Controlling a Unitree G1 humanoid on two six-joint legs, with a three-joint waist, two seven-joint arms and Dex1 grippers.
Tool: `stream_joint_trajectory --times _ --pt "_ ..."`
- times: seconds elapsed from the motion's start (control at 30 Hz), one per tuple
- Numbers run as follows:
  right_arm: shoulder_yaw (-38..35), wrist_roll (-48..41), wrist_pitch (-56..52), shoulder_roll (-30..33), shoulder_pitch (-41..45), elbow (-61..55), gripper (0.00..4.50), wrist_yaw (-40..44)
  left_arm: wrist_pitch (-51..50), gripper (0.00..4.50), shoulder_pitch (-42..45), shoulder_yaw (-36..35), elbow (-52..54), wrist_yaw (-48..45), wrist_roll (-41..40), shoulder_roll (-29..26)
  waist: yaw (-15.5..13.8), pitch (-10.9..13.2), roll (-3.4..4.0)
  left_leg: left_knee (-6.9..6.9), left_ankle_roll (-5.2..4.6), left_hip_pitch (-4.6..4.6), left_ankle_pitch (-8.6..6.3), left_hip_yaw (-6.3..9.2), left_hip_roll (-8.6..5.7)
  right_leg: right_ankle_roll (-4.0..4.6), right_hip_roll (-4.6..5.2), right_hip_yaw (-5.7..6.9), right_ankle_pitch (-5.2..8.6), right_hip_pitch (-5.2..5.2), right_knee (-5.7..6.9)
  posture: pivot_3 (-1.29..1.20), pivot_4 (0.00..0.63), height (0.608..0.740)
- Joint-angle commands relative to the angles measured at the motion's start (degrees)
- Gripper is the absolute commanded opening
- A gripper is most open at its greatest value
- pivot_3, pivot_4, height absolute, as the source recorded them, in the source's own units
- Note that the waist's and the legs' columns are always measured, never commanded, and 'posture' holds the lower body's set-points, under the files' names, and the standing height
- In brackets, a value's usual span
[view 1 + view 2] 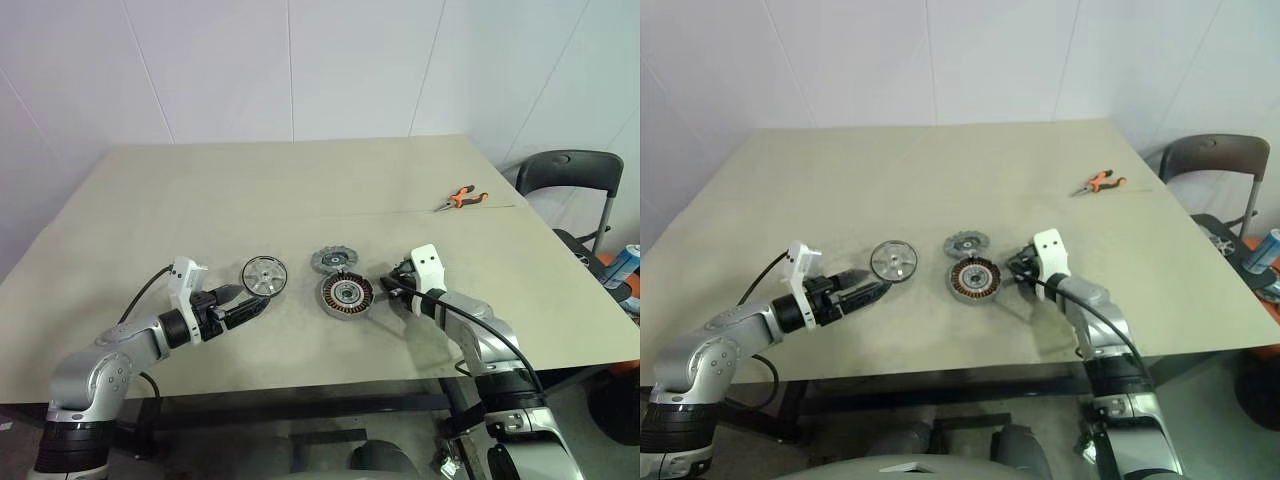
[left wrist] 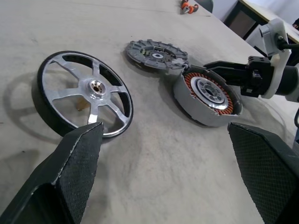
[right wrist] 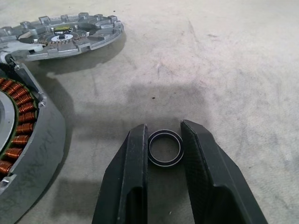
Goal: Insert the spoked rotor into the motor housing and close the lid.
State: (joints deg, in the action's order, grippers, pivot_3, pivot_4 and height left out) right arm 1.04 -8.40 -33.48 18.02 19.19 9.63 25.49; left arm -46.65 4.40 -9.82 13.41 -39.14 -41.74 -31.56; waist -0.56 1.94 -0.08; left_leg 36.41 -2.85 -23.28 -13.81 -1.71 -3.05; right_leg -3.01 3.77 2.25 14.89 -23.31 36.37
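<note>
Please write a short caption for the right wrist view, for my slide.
Right gripper with a small black ring between its fingers, beside the motor housing and the lid.

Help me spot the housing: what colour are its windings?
Copper-orange, ringing the pale hub of the motor housing; clearest in the left wrist view.

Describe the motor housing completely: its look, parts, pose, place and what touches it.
The motor housing is a round, dark-rimmed grey metal puck. Inside its rim runs a ring of copper-coloured windings around a pale, flat centre hub. It lies flat and open-faced on the table, with nothing seated in it. The lid lies just behind it, close to its rim or touching it. The spoked rotor lies apart on its left. The right gripper sits just to its right, not touching it.
</note>
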Motion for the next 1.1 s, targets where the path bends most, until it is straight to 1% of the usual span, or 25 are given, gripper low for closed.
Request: stream_joint_trajectory --times 0.03,0.2,0.3,0.37,0.4,0.47,0.57,0.77,0.93,1.1 --pt "0.9 -0.6 -4.0 -0.2 -1.2 -0.5 0.7 0.5 0.8 4.5 1.7 -0.2 0.6 -0.2 -0.1 0.1 0.0 0.0 -0.03 -0.1 0.0 0.0 0.0 0.0 0.0 0.0 0.0 0.0 0.0 -0.02 -0.05 0.0 0.0 0.74" --pt "0.7 -1.3 -6.6 0.9 0.6 -4.8 0.7 1.3 -0.2 4.5 2.2 -0.3 1.0 -1.2 -1.1 -0.1 0.1 0.0 0.02 -0.35 0.02 -0.1 0.01 -0.02 0.0 0.01 0.0 0.0 -0.01 -0.07 -0.11 0.0 0.0 0.74" --pt "-1.3 -6.8 -11.4 1.7 1.5 -11.8 0.7 4.9 -0.1 4.5 2.4 -0.3 0.9 -1.1 -0.8 -0.1 0.0 0.0 0.1 -0.37 0.02 -0.17 0.01 -0.02 0.0 0.02 0.0 0.0 -0.01 -0.12 -0.12 0.0 0.0 0.74" --pt "-3.6 -12.9 -16.1 2.3 2.1 -17.1 0.7 8.4 -0.2 4.5 2.6 -0.2 0.9 -0.9 -0.7 0.1 -0.1 0.2 0.26 -0.36 0.01 -0.24 0.01 -0.02 0.0 0.01 0.0 0.0 -0.01 -0.16 -0.13 0.0 0.0 0.74" --pt "-5.6 -16.3 -18.9 2.1 3.0 -19.2 0.7 9.1 -0.2 4.5 2.4 -0.1 1.1 -0.7 -0.7 0.3 -0.1 0.2 0.28 -0.36 0.01 -0.25 0.01 -0.02 0.0 0.01 0.0 0.0 -0.01 -0.17 -0.13 0.0 0.0 0.74" --pt "-7.3 -19.8 -21.9 2.7 4.6 -21.6 0.7 9.9 -0.2 4.5 2.0 0.2 1.5 -0.5 -0.5 0.5 0.0 0.2 0.29 -0.36 0.0 -0.26 0.01 -0.02 0.0 0.01 0.0 0.0 -0.01 -0.17 -0.14 0.0 0.0 0.74" --pt "-6.4 -20.8 -22.7 4.5 6.6 -23.0 0.7 10.8 -0.1 4.5 1.6 0.4 1.7 -0.2 -0.3 0.9 -0.1 0.2 0.28 -0.35 0.0 -0.25 0.01 -0.02 0.0 0.0 0.0 0.0 -0.01 -0.17 -0.14 0.0 0.0 0.74" --pt "-3.6 -20.6 -22.0 5.0 8.7 -22.2 0.7 10.4 0.5 4.5 1.4 0.5 1.3 -0.2 0.2 1.5 -0.1 0.2 0.28 -0.37 0.0 -0.26 0.0 -0.02 0.0 0.01 0.01 0.0 -0.01 -0.16 -0.2 0.0 0.0 0.74" --pt "0.9 -19.0 -20.1 5.6 9.0 -20.2 0.7 12.0 1.4 4.5 0.5 0.4 1.1 -0.5 0.7 1.8 0.0 0.2 0.28 -0.35 0.0 -0.27 0.0 -0.02 0.0 0.01 0.01 0.0 -0.02 -0.16 -0.19 0.0 0.0 0.74" --pt "5.5 -19.0 -19.1 8.0 8.5 -19.3 0.7 17.3 2.1 4.5 -0.2 0.5 0.6 -1.9 0.7 1.4 -0.1 0.2 0.28 -0.35 -0.01 -0.26 0.0 -0.03 0.0 0.02 0.01 0.0 -0.02 -0.17 -0.2 0.0 0.0 0.74"
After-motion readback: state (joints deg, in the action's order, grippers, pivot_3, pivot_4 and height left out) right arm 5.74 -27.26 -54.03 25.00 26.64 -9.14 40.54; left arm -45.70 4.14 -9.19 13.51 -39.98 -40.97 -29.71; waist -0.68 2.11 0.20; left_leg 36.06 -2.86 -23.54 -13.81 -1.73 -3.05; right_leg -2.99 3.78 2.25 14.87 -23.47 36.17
